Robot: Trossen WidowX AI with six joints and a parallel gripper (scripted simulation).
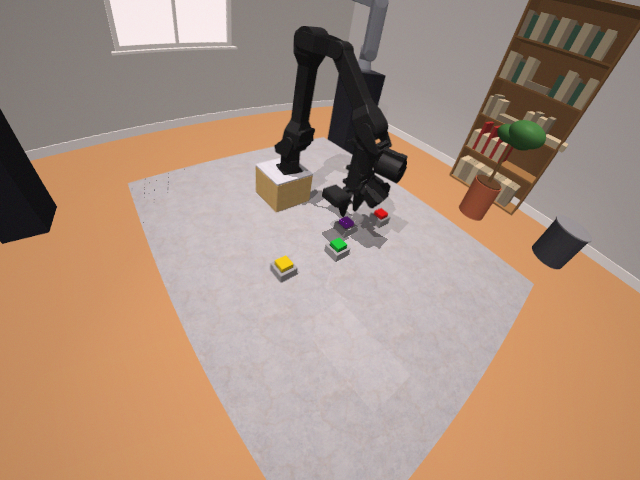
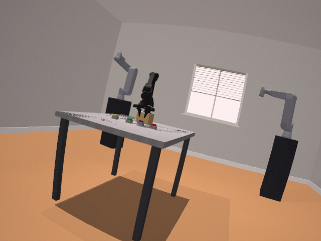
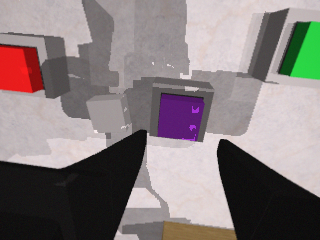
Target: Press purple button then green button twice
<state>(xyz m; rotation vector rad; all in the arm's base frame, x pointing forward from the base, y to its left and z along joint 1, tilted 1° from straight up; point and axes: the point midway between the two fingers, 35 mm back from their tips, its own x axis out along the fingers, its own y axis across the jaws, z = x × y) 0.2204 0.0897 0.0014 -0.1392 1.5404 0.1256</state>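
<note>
The purple button point(image 1: 346, 222) point(image 2: 140, 121) point(image 3: 180, 117) sits in its grey housing on the table point(image 1: 248, 335) point(image 2: 178, 137). My gripper point(image 1: 349, 210) point(image 2: 142, 117) point(image 3: 182, 140) points down, low above it. The fingers are partly open, with nothing held between them. In the wrist view the fingertips are just below the purple cap, one to each side. The green button point(image 1: 338, 244) point(image 2: 129, 119) point(image 3: 307, 52) stands beside the purple one, at the upper right of the wrist view. No contact between the gripper and a button is visible.
The red button point(image 1: 381, 212) point(image 2: 153, 124) point(image 3: 19, 69) is on the other side of purple. A small pale block point(image 3: 107, 114) lies shaded between them, close to the left finger. The yellow button point(image 1: 283, 263) point(image 2: 115, 114) is beyond green. The arm's wooden base box point(image 1: 293, 193) is behind.
</note>
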